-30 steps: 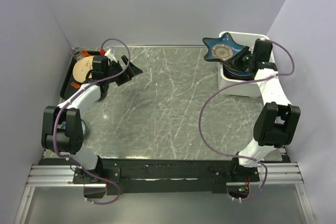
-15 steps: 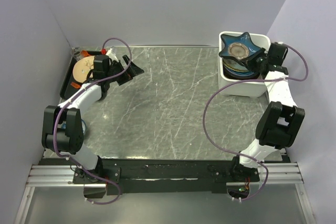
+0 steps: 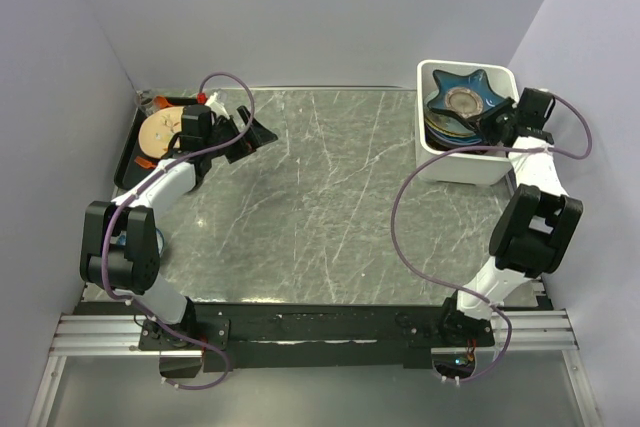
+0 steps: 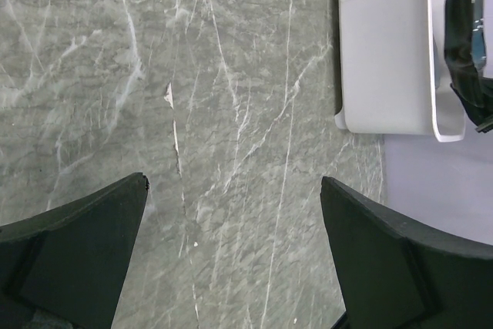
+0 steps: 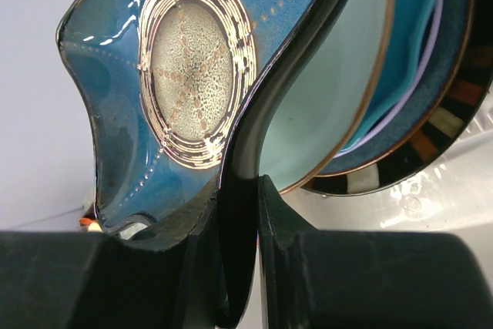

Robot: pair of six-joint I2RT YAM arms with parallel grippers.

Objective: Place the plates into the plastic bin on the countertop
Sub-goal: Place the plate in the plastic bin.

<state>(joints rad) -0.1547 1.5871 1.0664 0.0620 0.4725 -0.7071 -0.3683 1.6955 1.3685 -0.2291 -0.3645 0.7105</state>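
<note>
A blue star-shaped plate with a cream centre sits tilted inside the white plastic bin at the back right of the countertop. My right gripper is shut on its dark rim. Below the star plate lie stacked plates: a pale teal one and a dark one with a striped rim. My left gripper stands open and holds nothing, beside a cream plate at the back left.
The cream plate lies on a flat black tray against the left wall. Pale lavender walls close in the back and both sides. The left wrist view looks across the veined countertop to the bin.
My right gripper has carried the star plate rightward from the bin's left edge and lowered it into the bin over the stack. The left arm has not moved.
</note>
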